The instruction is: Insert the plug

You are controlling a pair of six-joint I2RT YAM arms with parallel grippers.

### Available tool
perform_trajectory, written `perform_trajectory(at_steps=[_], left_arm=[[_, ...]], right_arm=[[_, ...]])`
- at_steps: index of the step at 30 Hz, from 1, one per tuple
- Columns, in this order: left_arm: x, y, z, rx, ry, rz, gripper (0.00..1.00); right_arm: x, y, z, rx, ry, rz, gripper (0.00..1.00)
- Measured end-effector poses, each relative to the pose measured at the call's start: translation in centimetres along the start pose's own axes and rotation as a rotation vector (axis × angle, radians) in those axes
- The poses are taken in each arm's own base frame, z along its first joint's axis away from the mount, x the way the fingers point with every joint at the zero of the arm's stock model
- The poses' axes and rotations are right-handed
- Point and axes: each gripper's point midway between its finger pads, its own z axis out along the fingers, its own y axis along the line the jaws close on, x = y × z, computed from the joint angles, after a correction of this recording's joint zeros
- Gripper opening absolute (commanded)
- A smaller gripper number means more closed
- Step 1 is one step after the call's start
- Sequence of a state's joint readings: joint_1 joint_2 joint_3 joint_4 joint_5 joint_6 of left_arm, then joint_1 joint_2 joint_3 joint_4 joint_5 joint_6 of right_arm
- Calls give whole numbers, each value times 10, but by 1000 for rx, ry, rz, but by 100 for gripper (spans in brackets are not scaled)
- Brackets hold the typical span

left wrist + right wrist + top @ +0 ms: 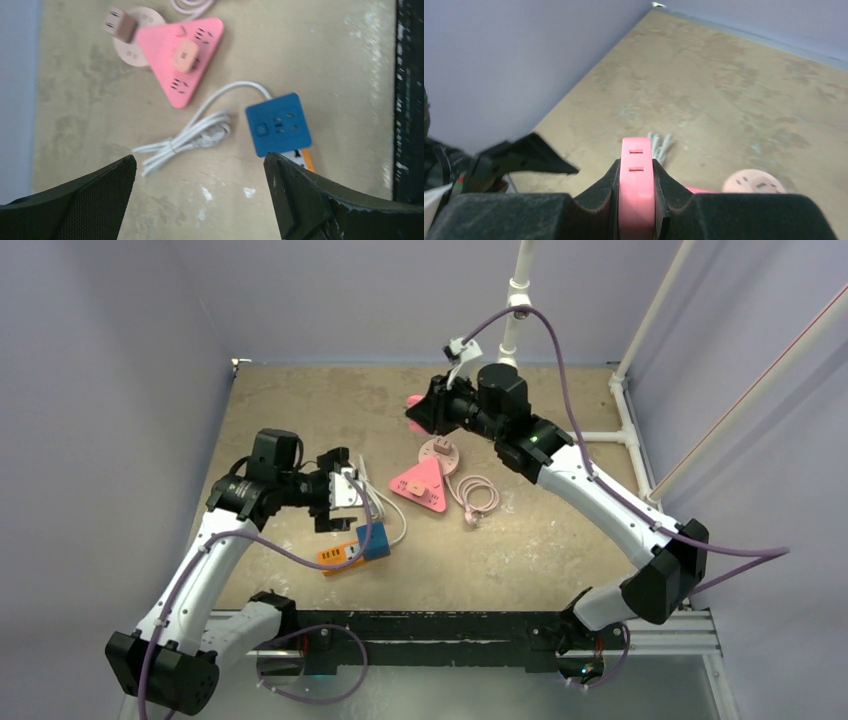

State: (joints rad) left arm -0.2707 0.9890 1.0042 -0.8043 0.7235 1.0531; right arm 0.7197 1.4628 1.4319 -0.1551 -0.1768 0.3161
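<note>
Your right gripper [636, 172] is clamped on the pink plug [636, 150]. The plug is a smooth, flat plastic slab with two small rectangular slots in its narrow face, pinched between black foam-like pads [599, 192]. It hangs clear of the table [560, 540] at the far middle. Nearer lies a glossy pink triangular socket block [420, 483], touching a round pale disc [440, 453]. Your left gripper [199, 159] stands wide apart, holding nothing. It is at the left, over a bundled white cable [190, 137] and a blue square socket cube [277, 125].
</note>
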Motion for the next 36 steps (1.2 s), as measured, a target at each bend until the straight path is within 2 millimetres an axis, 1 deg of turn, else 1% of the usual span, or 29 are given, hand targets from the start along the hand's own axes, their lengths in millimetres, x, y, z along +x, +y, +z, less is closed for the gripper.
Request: perform_trajectory(at_steps=[2, 3, 4, 7, 9, 11, 13, 20, 27, 30, 31, 34, 36], left_arm=[[16, -20, 2, 79, 45, -5, 99], [25, -30, 4, 126, 68, -10, 99], [35, -41, 7, 174, 92, -21, 99], [65, -70, 15, 301, 162, -59, 99], [84, -91, 17, 372, 202, -72, 99], [96, -107, 16, 421, 226, -73, 99], [104, -116, 15, 446, 241, -67, 99], [125, -138, 20, 509, 281, -84, 99], [148, -147, 34, 537, 321, -89, 99], [158, -143, 40, 516, 346, -61, 86], [162, -140, 42, 502, 354, -48, 80], [169, -133, 46, 482, 373, -24, 57], [172, -129, 49, 477, 379, -9, 53]], right_arm=[[-7, -17, -4, 52, -20, 6, 0], [-11, -23, -6, 70, -31, 7, 0], [-14, -24, -8, 76, -40, 7, 0], [-21, -19, -13, 65, -62, 3, 0], [-21, -16, -16, 55, -68, 4, 0], [-18, -15, -17, 55, -65, 4, 0], [-17, -17, -17, 58, -63, 6, 0], [-19, -21, -18, 63, -67, 8, 0], [-19, -21, -18, 63, -65, 8, 0], [-19, -21, -18, 60, -64, 8, 0], [-19, -21, -18, 60, -63, 8, 0], [-19, -19, -18, 52, -60, 7, 0], [-18, -18, -18, 42, -57, 7, 0]])
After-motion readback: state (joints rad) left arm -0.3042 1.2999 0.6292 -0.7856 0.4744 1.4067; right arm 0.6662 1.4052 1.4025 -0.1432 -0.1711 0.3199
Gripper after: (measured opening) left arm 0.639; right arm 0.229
